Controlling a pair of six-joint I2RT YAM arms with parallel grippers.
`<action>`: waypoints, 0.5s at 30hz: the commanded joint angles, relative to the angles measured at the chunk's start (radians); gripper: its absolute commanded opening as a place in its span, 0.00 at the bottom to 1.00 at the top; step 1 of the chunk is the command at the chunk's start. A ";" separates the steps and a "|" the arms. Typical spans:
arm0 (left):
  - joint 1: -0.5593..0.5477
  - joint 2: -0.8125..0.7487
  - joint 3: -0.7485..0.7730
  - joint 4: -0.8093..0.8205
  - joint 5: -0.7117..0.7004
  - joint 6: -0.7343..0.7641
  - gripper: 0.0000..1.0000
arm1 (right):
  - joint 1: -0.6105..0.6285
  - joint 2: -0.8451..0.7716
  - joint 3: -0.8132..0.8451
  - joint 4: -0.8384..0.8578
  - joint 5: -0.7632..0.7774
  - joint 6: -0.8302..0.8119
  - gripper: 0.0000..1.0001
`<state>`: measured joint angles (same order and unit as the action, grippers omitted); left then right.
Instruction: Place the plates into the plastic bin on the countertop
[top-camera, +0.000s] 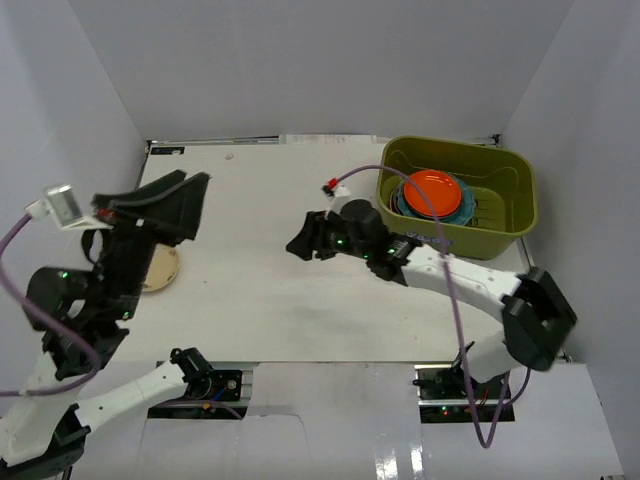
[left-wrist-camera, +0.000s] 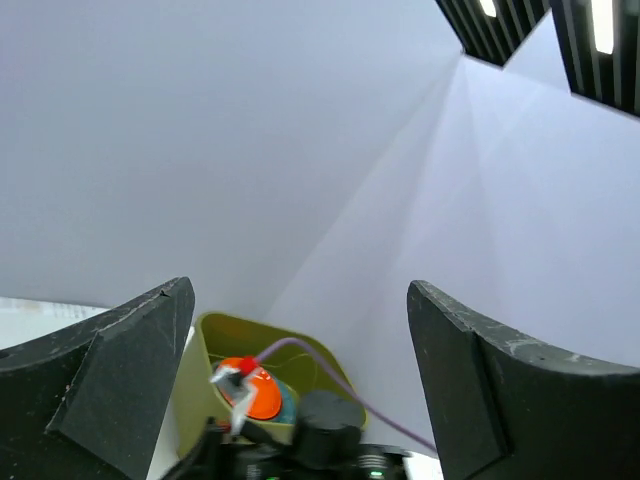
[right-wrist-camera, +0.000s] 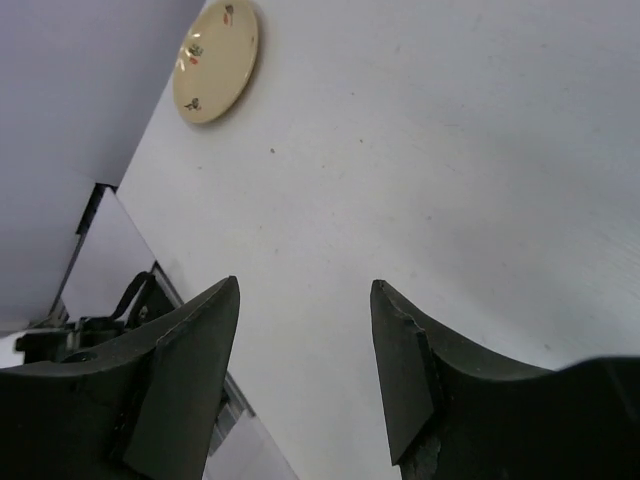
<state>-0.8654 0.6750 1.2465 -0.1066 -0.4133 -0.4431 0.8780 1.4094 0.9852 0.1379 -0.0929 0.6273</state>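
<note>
The olive-green plastic bin (top-camera: 512, 222) stands at the back right of the countertop (top-camera: 270, 290). An orange plate (top-camera: 432, 190) lies in it on top of teal plates (top-camera: 462, 205). A beige plate (top-camera: 162, 270) rests flat near the left edge, half hidden under my left arm. My left gripper (top-camera: 193, 197) hangs raised above that plate, open and empty, pointing toward the bin (left-wrist-camera: 215, 345) and its orange plate (left-wrist-camera: 265, 398). My right gripper (top-camera: 302, 238) is open and empty over the middle of the counter, facing the beige plate (right-wrist-camera: 215, 60).
Pale walls close in the counter on three sides. A purple cable (top-camera: 370, 172) arcs from the right wrist toward the bin. The counter's near left edge (right-wrist-camera: 140, 240) drops off to the arm mounts.
</note>
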 joint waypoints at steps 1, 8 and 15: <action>0.005 -0.082 -0.143 -0.299 -0.099 -0.046 0.98 | 0.087 0.289 0.192 0.140 0.069 0.026 0.61; 0.005 -0.248 -0.217 -0.570 -0.163 -0.123 0.98 | 0.173 0.858 0.810 0.023 0.042 0.103 0.61; 0.005 -0.285 -0.298 -0.656 -0.220 -0.152 0.98 | 0.182 1.247 1.277 -0.022 0.025 0.337 0.60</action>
<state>-0.8619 0.4076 0.9596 -0.6941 -0.5911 -0.5716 1.0641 2.5832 2.1735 0.1192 -0.0742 0.8246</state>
